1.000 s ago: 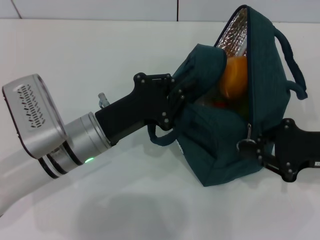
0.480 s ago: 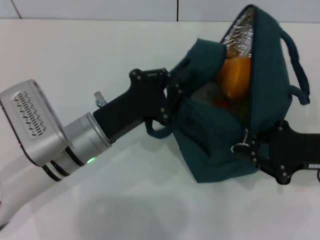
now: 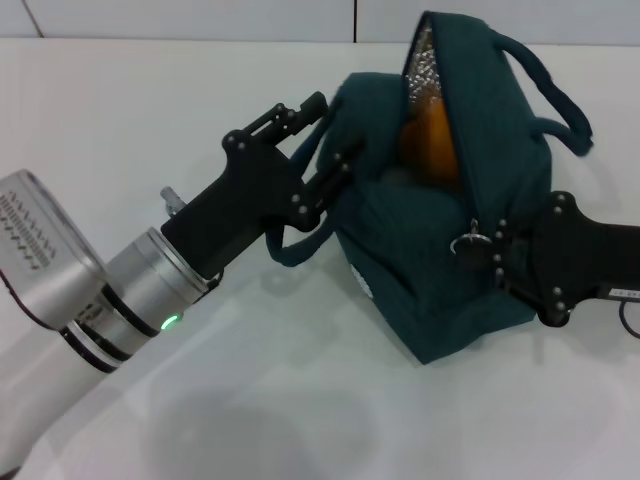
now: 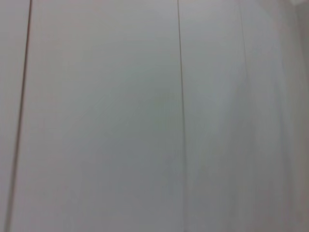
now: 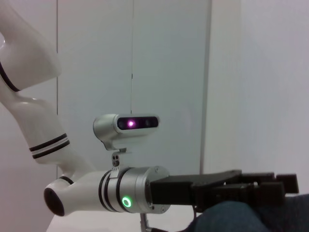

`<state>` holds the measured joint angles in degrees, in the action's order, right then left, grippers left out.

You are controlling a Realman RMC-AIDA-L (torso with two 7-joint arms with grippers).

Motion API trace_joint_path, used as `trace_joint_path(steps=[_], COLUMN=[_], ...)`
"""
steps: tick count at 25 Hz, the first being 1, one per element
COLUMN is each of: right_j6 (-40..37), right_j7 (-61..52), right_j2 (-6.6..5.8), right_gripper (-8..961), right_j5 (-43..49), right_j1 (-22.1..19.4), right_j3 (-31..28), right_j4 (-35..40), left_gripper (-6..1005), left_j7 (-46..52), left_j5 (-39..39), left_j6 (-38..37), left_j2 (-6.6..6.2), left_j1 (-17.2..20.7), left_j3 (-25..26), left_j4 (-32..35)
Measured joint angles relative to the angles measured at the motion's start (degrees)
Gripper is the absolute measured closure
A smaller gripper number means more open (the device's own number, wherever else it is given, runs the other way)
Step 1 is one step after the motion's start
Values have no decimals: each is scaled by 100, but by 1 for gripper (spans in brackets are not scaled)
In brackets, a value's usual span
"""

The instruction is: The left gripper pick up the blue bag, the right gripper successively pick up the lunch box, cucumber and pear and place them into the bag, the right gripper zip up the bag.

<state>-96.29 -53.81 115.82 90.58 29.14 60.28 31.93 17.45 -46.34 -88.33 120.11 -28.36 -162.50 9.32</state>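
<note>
Now the bag (image 3: 440,250) sits on the white table (image 3: 300,400), right of centre — dark teal fabric, soft and slumped, its mouth facing up and away from the robot. Zipper line runs from the far top down toward the near right. Opening is a narrow slit; silver foil lining (image 3: 425,65) shows at its far end, and the pear (image 3: 432,140), smooth orange, shows inside. One loop handle (image 3: 545,85) arcs over the far right side, the other (image 3: 295,240) hangs on the left.

Left gripper (image 3: 335,165) — black linkage on a silver wrist with a green light — reaches in from the near left, fingers opening at the bag's left flap. Right gripper (image 3: 490,250), all black, comes in from the right edge, closed at the silver ring pull (image 3: 467,242) on the bag's near right face.

Right wrist view: left gripper (image 5: 270,186) against teal cloth (image 5: 251,217).
</note>
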Motion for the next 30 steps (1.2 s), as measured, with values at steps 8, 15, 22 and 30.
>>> trace_joint_path(steps=[8, 15, 22, 30], right_j6=[57, 101, 40, 16], right_j7=[1, 3, 12, 254], right_j2=[2, -11, -4, 35], right_gripper=[936, 937, 936, 936], right_j5=[-13, -14, -14, -276], right_j1=[391, 458, 324, 321], right_j3=[286, 417, 433, 757], right_j4=[-71, -80, -50, -120], left_gripper=[410, 154, 103, 104], left_j7=[1493, 1568, 1575, 1891], left_j5=[701, 345, -115, -365], left_j6=[-748, -1069, -999, -1277], left_j2=[-72, -58, -43, -81], left_j1=[-217, -177, -216, -240], left_j3=[1, 53, 50, 27], left_j4=[-564, -632, -726, -732])
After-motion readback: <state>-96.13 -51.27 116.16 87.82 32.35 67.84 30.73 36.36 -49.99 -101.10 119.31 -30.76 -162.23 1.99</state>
